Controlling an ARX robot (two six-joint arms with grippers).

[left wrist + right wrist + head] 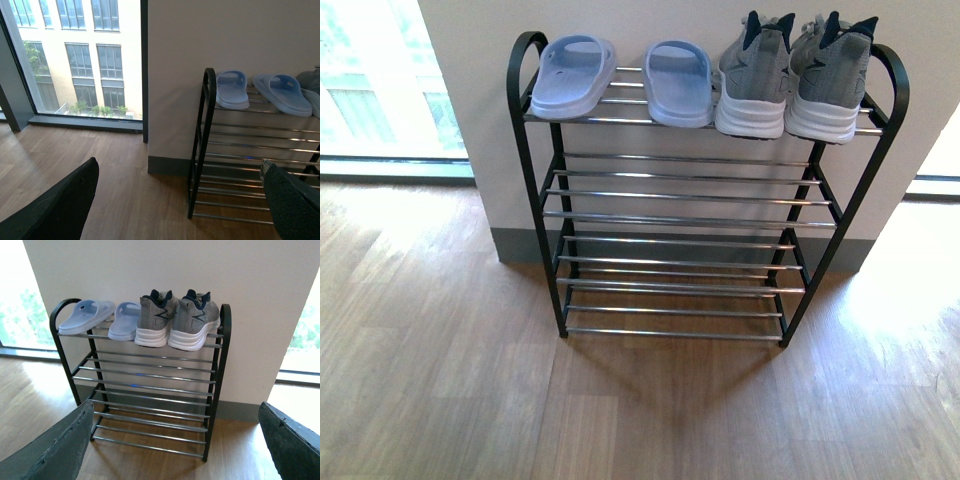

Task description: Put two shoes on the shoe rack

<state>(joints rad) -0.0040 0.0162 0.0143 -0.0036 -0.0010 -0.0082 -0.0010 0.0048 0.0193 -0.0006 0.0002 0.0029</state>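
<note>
Four shoes sit on the top tier of the shoe rack [705, 200], the sandals with heels and the sneakers with toes toward us in the front view. We note the pale blue slide sandals [620, 78] at the rack's left end, lying side by side; the left one is angled, its heel close to the black side frame. The grey sneakers [790, 75] occupy the rack's right end, touching each other, and the left sneaker stands just beside the neighbouring sandal. Their white soles overhang the front chrome bar slightly. We record the lower tiers of the rack as bare bars. The rack stands on the wooden floor [440, 380] against a white wall [470, 60].

We see the left gripper [180, 210] in its wrist view, its dark fingers [60, 210] spread wide apart and pinching nothing, set back from the rack's left side. The right gripper [175, 450] is likewise spread wide with nothing between its fingers [292, 445], facing the rack's front from well apart.
</note>
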